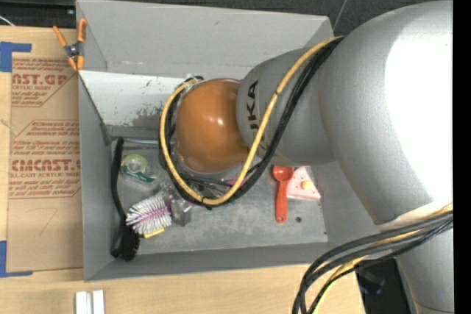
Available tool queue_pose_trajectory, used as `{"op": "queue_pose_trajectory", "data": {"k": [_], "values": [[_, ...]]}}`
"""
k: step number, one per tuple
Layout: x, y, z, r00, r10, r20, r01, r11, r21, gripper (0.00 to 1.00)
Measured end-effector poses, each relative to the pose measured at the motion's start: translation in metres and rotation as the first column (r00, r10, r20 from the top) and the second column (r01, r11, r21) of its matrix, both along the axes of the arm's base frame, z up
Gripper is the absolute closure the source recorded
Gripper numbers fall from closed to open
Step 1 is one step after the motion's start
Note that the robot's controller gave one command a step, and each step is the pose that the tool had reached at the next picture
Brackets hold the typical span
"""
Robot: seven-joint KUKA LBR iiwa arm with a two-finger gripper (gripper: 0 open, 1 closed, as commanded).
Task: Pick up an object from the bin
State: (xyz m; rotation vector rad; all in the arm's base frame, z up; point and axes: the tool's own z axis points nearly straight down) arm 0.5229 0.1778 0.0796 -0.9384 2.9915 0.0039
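pick: not done, nothing lifted yet | gripper is low in the bin, just beside a brush with white and purple bristles at front left (jaws open or shut: cannot tell) | farther right: red scoop, pink wedge | arm comes from the right, bent down

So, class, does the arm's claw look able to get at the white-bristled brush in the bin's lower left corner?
Probably yes. The claw is right beside the brush, with nothing lying between them; the red spoon lies well away.
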Motion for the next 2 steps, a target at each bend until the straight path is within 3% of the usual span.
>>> {"op": "queue_pose_trajectory", "data": {"k": [1, 2], "values": [[-0.002, 0.0, 0.044, 1.0, 0.0, -0.007, 0.0, 1.0, -0.001, 1.0], [0.0, 0.001, 0.074, 1.0, 0.001, 0.003, -0.001, 1.0, 0.002, 1.0]]}}
